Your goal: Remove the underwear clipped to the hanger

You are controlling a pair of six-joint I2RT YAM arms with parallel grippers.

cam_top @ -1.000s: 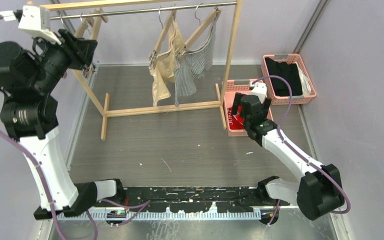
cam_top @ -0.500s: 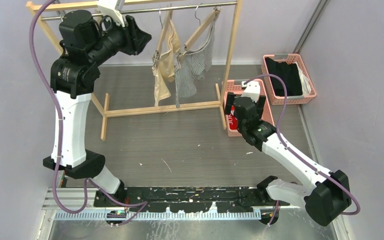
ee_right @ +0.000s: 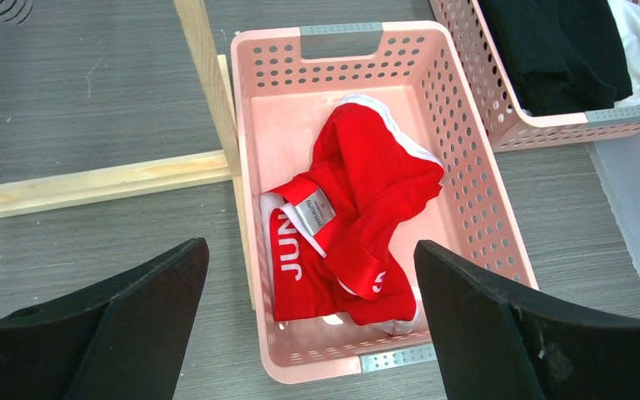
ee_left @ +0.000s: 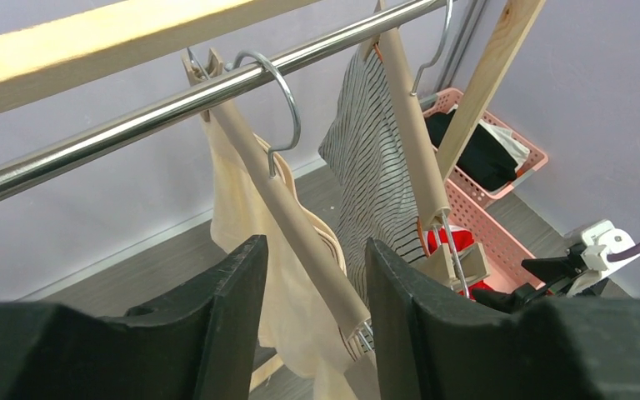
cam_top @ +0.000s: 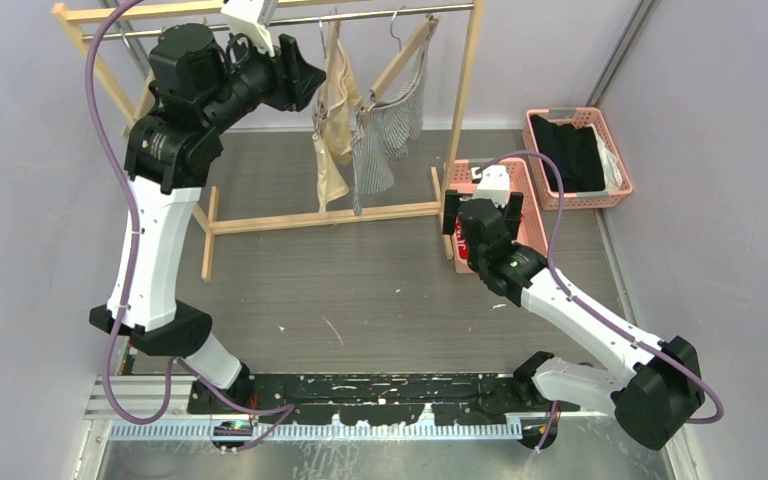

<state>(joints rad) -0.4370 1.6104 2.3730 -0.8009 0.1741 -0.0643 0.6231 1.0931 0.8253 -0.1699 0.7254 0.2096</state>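
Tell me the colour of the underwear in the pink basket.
The underwear is red with white trim; the right wrist view shows it best.

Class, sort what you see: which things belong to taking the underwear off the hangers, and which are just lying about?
Belongs to the job:
- plain beige shorts and grey-and-white striped shorts, both on wooden hangers
- red shorts with white waistband, already in the near pink plastic basket

Lying about:
- black clothes in the far pink plastic basket

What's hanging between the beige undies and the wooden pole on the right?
The striped underwear hangs between the beige underwear and the wooden post, clearest in the top view.
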